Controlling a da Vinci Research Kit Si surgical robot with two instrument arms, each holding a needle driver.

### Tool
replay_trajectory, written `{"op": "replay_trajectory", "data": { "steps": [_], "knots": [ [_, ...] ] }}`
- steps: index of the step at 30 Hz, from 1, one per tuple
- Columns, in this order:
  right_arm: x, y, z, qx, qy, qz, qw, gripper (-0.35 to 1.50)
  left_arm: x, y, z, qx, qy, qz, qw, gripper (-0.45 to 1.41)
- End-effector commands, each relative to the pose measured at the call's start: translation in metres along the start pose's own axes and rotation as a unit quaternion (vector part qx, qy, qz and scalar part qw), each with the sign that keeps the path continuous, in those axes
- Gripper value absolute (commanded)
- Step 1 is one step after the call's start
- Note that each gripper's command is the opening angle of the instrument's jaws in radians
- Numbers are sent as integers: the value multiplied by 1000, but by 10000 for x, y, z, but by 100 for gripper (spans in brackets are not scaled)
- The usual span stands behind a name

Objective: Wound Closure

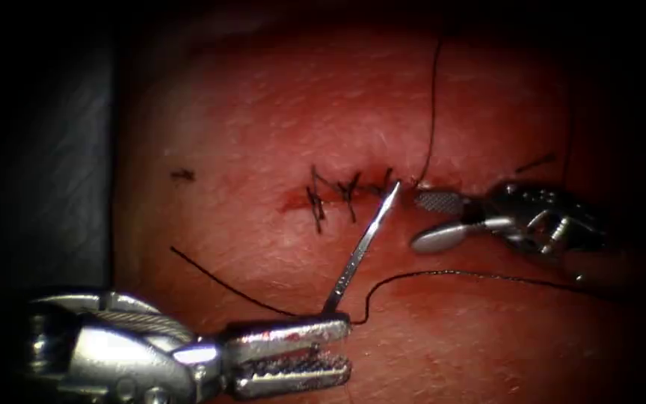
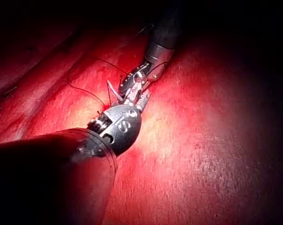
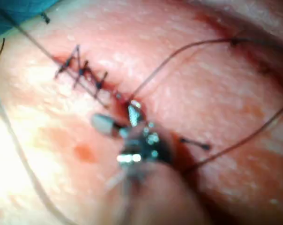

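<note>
The tissue (image 1: 338,97) has a cut (image 1: 291,202) crossed by several dark stitches (image 1: 338,196). My left tool (image 1: 349,348) is below the cut, its jaws parted with the toothed faces showing. The needle (image 1: 364,247) rises from the tip of its upper jaw, and its point is at the right end of the stitches; I see no part of it in the tissue. Thread (image 1: 472,274) trails right from the needle's tail. My right tool (image 1: 417,220) is open just right of the cut, holding nothing. In the right wrist view its jaws (image 3: 118,117) are beside the stitches (image 3: 83,72).
A second strand of thread (image 1: 431,105) runs up from the right end of the cut. Another strand (image 1: 226,284) lies across the tissue toward the left tool. Short cut ends of thread (image 1: 183,175) (image 1: 536,163) lie on either side. The tissue's left edge (image 1: 117,187) borders dark bench.
</note>
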Motion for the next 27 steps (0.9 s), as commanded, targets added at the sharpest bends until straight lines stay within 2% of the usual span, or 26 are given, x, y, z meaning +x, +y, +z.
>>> {"op": "replay_trajectory", "data": {
  "steps": [1, 6, 10, 18, 22, 27],
  "knots": [
    [-7, -8, 6, 3, 0, 1, 1000, 114, -2, 3, 7, -1, 0, -1, 1000, -45],
    [1, -15, -2, 6, 0, 6, 1000, 119, -4, -1, 10, 2, 1, -3, 1000, -45],
    [15, -19, -15, 10, 3, 6, 1000, 118, -22, -6, 15, 5, 1, -6, 1000, -45],
    [18, -13, -32, 10, 1, -5, 1000, 119, -36, -8, 5, 10, -10, -20, 1000, -45],
    [20, -13, -38, 14, 1, -4, 1000, 119, -40, 7, -1, 12, -12, -28, 999, -45],
    [34, -9, -41, 20, 20, 3, 1000, 109, -50, 29, 2, 17, -15, -33, 999, -45]
  ]
}}
